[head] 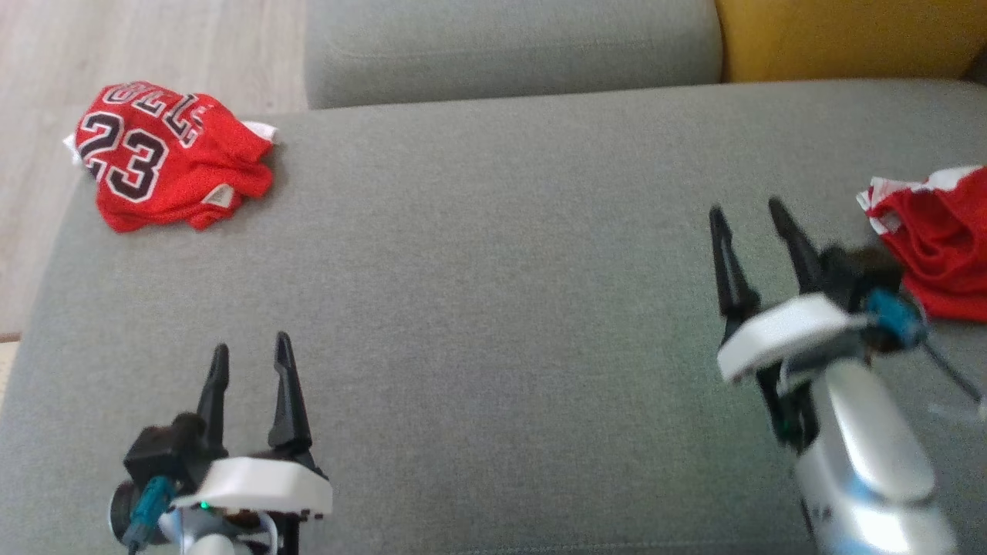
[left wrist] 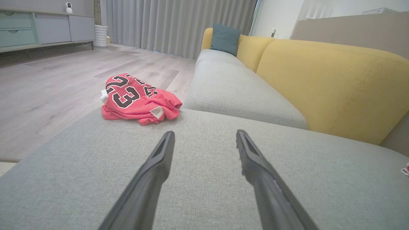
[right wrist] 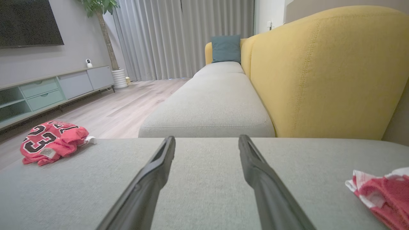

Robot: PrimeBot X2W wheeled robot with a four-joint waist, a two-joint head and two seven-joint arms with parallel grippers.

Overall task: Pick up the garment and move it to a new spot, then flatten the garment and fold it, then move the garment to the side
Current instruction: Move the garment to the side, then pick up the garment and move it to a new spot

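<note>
The jersey (head: 166,158) lies bunched on the cushion's (head: 493,270) far left corner. The left gripper (head: 252,343) hovers over the cushion's near left part, fingers spread wide and empty. The right gripper (head: 745,206), also wide and empty, hangs over the cushion's right part, near a red garment (head: 937,231) at its right edge. If that one is next, swing right, lower onto a raised fold and pinch firmly. No container here; both pieces lie straight on the cushion.
</note>
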